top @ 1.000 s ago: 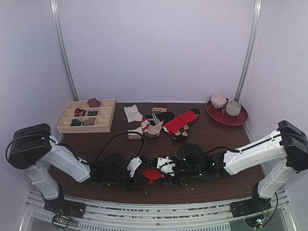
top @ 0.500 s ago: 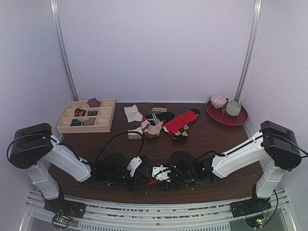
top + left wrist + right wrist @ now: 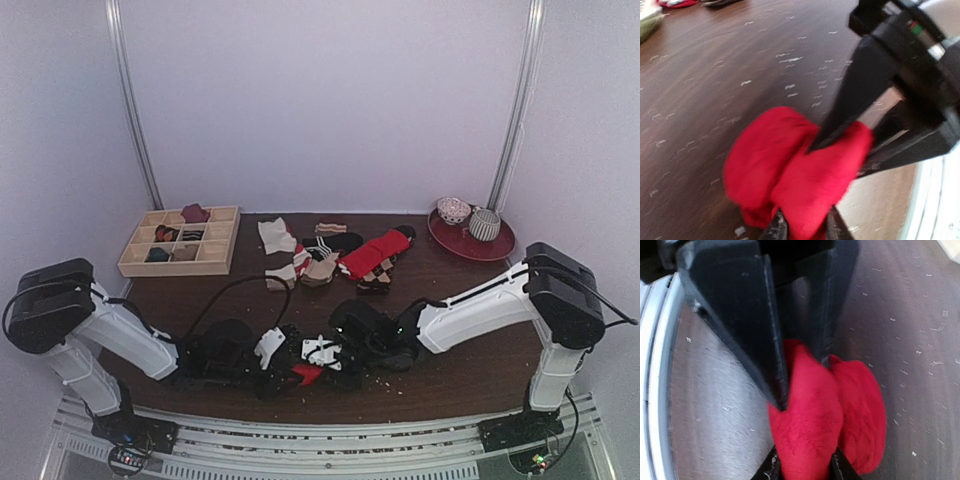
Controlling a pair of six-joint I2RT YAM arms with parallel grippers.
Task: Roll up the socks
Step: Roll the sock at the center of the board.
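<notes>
the socks (image 3: 305, 372) are sitting as a tight red bundle near the near edge of the table (image 3: 460, 355), about midway between the two arm bases. only red fabric is showing in the wrist views, bunched into two lobes with a crease between them. the left gripper (image 3: 803, 227) is reaching in from the left and pinching the bundle, its fingertips squeezing a fold of cloth between them. the right gripper (image 3: 805, 466) is coming in from the right and is likewise clamping the bundle, with one black finger pressing into the crease and the other sitting under the roll. the two grippers are meeting nose to nose over the bundle. i cannot tell whether it is resting on the wood or hanging just above it

at the far left a wooden tray (image 3: 178, 268) with a grid of compartments is lying on the table. a dark red piece (image 3: 195, 212) is sitting in a far compartment and a dark teal piece (image 3: 157, 254) in the near left one. small dark items, too blurred to name, are filling two middle cells. at the far right a red plate (image 3: 497, 250) is carrying a patterned bowl (image 3: 453, 209) and, just beside it, a striped cup (image 3: 485, 224). between tray and plate a loose heap of other socks (image 3: 330, 250) is spreading over the far middle of the table, well apart from the grippers
</notes>
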